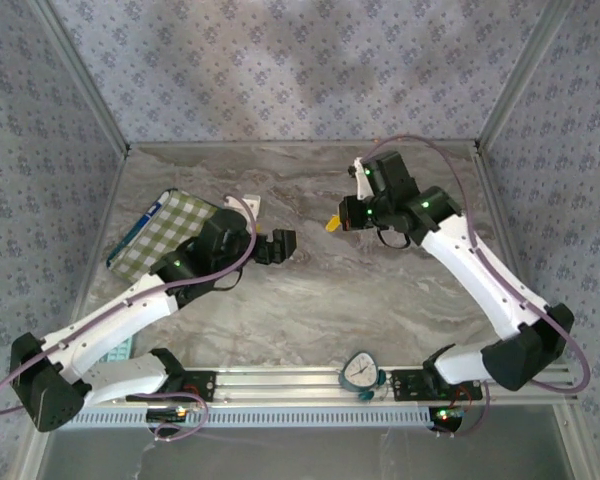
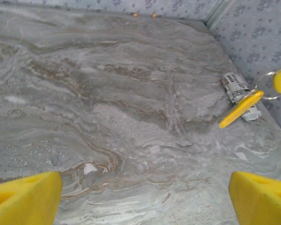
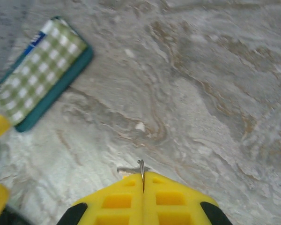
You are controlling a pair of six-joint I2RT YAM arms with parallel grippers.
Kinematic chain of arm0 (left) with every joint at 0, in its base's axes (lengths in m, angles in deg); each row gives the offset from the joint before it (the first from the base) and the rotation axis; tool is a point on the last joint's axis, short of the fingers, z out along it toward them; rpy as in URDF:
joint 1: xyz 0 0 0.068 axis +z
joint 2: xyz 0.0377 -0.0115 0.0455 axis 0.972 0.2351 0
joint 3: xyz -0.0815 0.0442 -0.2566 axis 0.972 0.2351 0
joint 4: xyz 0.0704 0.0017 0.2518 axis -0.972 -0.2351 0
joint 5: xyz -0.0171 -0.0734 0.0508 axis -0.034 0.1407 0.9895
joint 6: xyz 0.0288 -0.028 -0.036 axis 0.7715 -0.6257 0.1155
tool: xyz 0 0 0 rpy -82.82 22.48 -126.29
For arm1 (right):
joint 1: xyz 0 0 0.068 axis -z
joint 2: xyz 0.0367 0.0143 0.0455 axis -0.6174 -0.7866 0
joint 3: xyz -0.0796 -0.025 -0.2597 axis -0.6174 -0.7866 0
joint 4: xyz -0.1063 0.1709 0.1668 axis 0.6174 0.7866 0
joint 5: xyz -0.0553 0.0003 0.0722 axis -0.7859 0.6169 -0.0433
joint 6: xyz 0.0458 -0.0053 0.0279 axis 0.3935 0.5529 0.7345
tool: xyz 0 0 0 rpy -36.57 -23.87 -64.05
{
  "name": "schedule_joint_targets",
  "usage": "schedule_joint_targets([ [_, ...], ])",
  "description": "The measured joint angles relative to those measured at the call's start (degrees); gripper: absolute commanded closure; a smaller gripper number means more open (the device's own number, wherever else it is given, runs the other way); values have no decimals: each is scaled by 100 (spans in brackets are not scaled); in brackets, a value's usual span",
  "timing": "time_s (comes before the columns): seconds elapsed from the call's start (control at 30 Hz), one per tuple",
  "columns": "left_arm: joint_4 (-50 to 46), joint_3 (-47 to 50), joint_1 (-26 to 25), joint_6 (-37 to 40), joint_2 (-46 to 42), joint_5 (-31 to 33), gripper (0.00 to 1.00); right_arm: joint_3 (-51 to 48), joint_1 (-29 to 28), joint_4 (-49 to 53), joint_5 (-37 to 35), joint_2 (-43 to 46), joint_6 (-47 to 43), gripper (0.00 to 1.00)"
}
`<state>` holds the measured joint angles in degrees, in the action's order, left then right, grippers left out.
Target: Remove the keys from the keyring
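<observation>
My right gripper (image 1: pixel 343 221) hangs above the middle of the marble table, shut on the thin metal keyring (image 3: pixel 141 168), which stands edge-on between its yellow fingers (image 3: pixel 117 199). One of the keys (image 2: pixel 241 108), yellow-headed, dangles from the ring at a slant, and it shows as a yellow speck (image 1: pixel 332 224) from above. A silvery shaft (image 3: pixel 129 170) pokes out sideways at the fingertips. My left gripper (image 1: pixel 283 245) is open and empty, a short way left of the key and facing it. Its pads (image 2: pixel 25 197) sit wide apart over bare marble.
A green-and-white checked cloth over a teal case (image 1: pixel 158 232) lies at the table's left, partly under my left arm. A small white printed roll (image 2: pixel 238 90) is behind the key. A small clock (image 1: pixel 360 372) stands on the front rail. Patterned walls enclose the table.
</observation>
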<state>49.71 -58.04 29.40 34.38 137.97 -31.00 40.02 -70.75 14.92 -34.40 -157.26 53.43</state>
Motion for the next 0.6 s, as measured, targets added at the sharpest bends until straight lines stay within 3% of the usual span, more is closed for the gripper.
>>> schedule_joint_targets([
  [0.23,46,-107,0,446,-313,-352,10,678,-197,326,444,109,-195,100],
  [0.6,1349,942,-66,680,-977,-841,13,721,-323,470,662,103,-166,100],
])
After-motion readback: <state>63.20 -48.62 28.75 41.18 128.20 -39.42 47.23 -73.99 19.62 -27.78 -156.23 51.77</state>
